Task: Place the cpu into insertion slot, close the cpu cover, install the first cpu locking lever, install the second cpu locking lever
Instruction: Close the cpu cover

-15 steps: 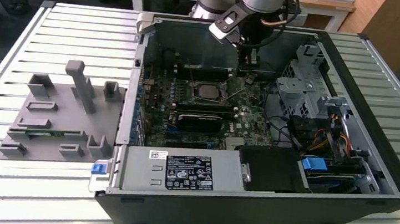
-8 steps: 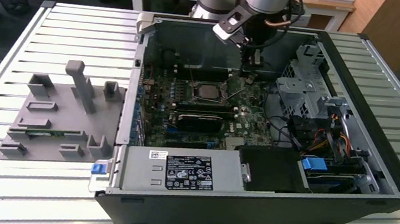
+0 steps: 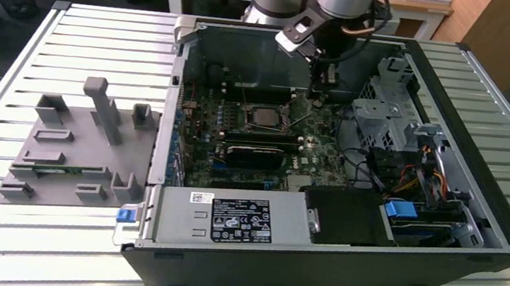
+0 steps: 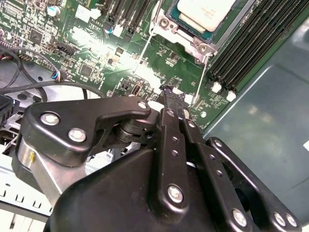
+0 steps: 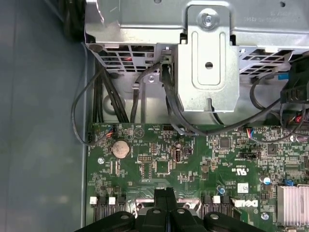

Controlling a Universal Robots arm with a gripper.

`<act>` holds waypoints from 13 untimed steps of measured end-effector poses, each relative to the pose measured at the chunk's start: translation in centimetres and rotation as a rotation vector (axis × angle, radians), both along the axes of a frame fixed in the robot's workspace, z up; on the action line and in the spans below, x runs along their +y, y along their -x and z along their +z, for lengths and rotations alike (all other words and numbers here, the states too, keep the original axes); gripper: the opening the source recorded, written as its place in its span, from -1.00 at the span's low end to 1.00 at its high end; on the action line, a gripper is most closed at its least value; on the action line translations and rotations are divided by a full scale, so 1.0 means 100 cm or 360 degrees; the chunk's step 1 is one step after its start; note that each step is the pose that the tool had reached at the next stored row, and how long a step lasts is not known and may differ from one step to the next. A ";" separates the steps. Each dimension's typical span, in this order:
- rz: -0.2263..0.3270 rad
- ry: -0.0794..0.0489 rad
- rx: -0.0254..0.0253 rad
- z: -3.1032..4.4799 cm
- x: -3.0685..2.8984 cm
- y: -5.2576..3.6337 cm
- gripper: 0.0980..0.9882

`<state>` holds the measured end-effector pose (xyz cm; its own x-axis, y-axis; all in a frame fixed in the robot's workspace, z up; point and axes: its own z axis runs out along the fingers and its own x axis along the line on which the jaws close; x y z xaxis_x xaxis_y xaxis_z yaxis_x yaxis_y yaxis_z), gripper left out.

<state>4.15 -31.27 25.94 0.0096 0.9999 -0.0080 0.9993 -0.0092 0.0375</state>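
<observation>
The cpu (image 4: 205,12), a dull silver-tan square, lies in the socket on the green motherboard, and it also shows in the exterior view as the cpu (image 3: 263,117). The cpu cover (image 4: 186,39), a silver frame, lies flat around it. Two thin wire locking levers (image 4: 144,50) (image 4: 201,79) run out from the socket's corners towards my gripper. My gripper (image 4: 168,92) is shut with nothing between its fingers, its tip just above the board between the two lever ends. In the exterior view the gripper (image 3: 320,93) hangs to the right of the socket. The shut fingers (image 5: 165,195) also appear in the first wrist view.
The open computer case (image 3: 478,181) lies on a slatted metal table (image 3: 105,35). A metal drive cage (image 5: 207,63) with cables stands close to the gripper. A black card (image 3: 254,153) and power supply (image 3: 228,218) sit nearer the front. A grey fixture block (image 3: 75,145) rests at the exterior view's left.
</observation>
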 end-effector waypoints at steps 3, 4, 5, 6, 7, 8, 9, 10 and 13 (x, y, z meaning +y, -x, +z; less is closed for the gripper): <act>0.0000 0.0000 0.00019 -0.0004 0.0000 -0.0021 -0.98; 0.0000 0.0000 0.00023 -0.0005 0.0001 -0.0027 -0.98; 0.0000 0.0000 0.00027 -0.0007 0.0001 -0.0033 -0.98; 0.0000 0.0000 0.00032 -0.0008 0.0001 -0.0039 -0.98; 0.0000 0.0000 0.00036 -0.0009 0.0001 -0.0044 -0.98; 0.0000 0.0000 0.00040 -0.0010 0.0001 -0.0050 -0.98; 0.0000 0.0000 0.00046 -0.0010 0.0002 -0.0055 -0.98; 0.0000 0.0000 0.00054 -0.0011 0.0002 -0.0059 -0.98; 0.0000 0.0000 0.00091 -0.0014 0.0006 -0.0075 -0.98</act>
